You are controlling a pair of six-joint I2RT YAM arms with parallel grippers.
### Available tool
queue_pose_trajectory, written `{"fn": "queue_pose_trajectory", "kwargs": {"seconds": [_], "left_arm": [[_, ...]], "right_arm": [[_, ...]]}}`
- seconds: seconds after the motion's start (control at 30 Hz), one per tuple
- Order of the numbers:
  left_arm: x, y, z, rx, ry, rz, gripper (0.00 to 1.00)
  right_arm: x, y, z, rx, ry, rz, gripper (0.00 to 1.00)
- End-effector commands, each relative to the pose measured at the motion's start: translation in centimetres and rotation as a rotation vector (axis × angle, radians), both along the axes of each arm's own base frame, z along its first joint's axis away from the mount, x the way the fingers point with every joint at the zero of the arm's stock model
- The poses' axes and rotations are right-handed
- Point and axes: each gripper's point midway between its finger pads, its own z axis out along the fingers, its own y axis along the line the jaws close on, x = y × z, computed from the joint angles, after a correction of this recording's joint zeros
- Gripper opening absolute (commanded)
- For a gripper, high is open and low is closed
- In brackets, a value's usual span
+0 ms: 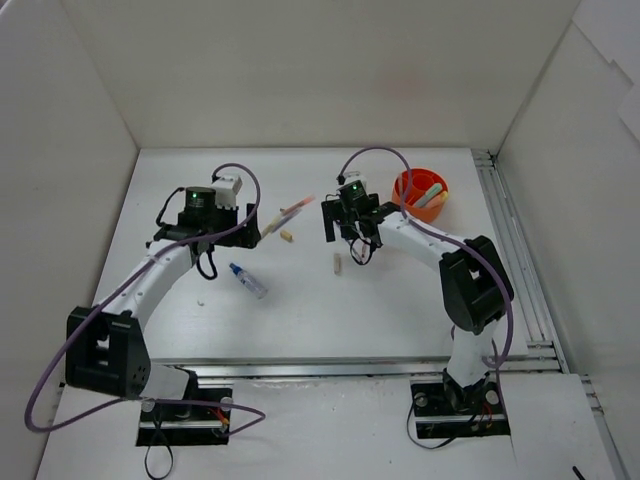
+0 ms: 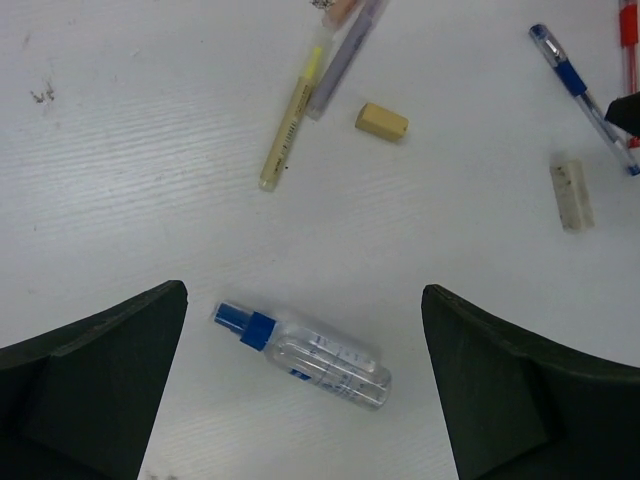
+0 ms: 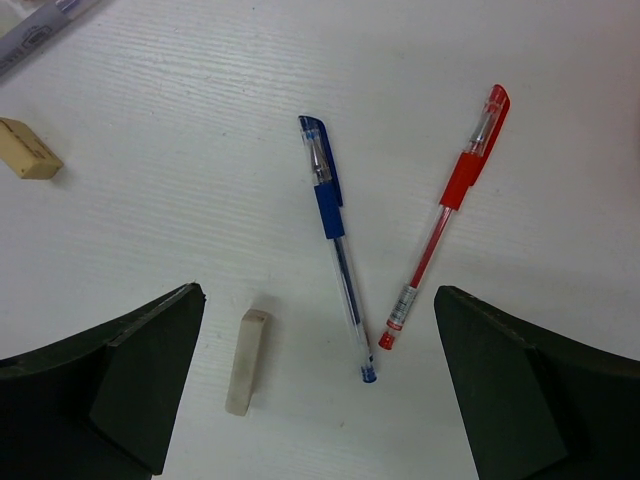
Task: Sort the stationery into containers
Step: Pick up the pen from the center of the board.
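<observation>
My left gripper [image 2: 305, 300] is open above the table, and a blue-capped clear tube [image 2: 305, 352] lies flat between its fingers, untouched. Farther out lie a yellow highlighter [image 2: 288, 125], a beige stub [image 2: 382, 121] and a pale stub [image 2: 571, 192]. My right gripper [image 3: 320, 295] is also open, hovering over a blue pen [image 3: 335, 235], a red pen [image 3: 445, 215] and a beige stub [image 3: 247, 360]. In the top view the left gripper [image 1: 250, 238] and right gripper [image 1: 345, 235] face each other mid-table. The orange pot [image 1: 405, 188] stands at the back right with a few items inside.
White walls enclose the table on three sides. A metal rail [image 1: 515, 250] runs along the right edge. A grey pen [image 2: 345, 55] lies beside the yellow highlighter. A second beige stub [image 3: 28, 148] sits at the far left of the right wrist view.
</observation>
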Motion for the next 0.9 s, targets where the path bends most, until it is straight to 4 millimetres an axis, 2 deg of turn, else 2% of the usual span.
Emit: {"fn": "queue_pose_trajectory", "kwargs": {"seconds": [0.0, 0.07, 0.1, 0.17, 0.2, 0.4, 0.53, 0.67, 0.7, 0.87], "left_arm": [[3.0, -0.8, 1.0, 0.056, -0.081, -0.194, 0.99], [3.7, -0.7, 0.2, 0.105, -0.074, -0.276, 0.99], [5.0, -0.9, 0.0, 0.117, -0.068, -0.292, 0.99], [5.5, -0.8, -1.0, 0.14, -0.017, -0.306, 0.99], [6.7, -0.7, -1.5, 0.155, 0.001, -0.301, 0.99], [8.4, -0.1, -4.8, 0.226, 0.107, -0.323, 0.93], [8.0, -0.2, -7.0, 0.288, 0.159, -0.372, 0.9], [8.7, -0.4, -7.4, 0.291, 0.166, -0.385, 0.84], [8.6, -0.9, -8.0, 0.294, 0.182, -0.4, 0.8], [9.3, -1.5, -9.3, 0.302, 0.202, -0.422, 0.76]], "right_arm": [[0.1, 0.5, 4.0, 0.06, -0.068, 0.004, 0.98], [-0.4, 0.0, 4.8, 0.061, -0.083, 0.006, 0.98], [-0.5, -0.2, 5.1, 0.06, -0.091, 0.003, 0.98], [-1.1, -0.7, 5.9, 0.058, -0.107, 0.003, 0.98], [-1.3, -1.0, 6.2, 0.056, -0.113, -0.001, 0.98], [-2.4, -2.7, 7.7, 0.049, -0.154, -0.022, 0.98], [-2.7, -3.6, 8.0, 0.046, -0.161, -0.031, 0.98], [-3.0, -4.0, 7.8, 0.039, -0.159, -0.034, 0.98], [-3.1, -3.9, 7.7, 0.039, -0.156, -0.032, 0.98], [-3.3, -4.7, 7.6, 0.032, -0.154, -0.046, 0.98]]}}
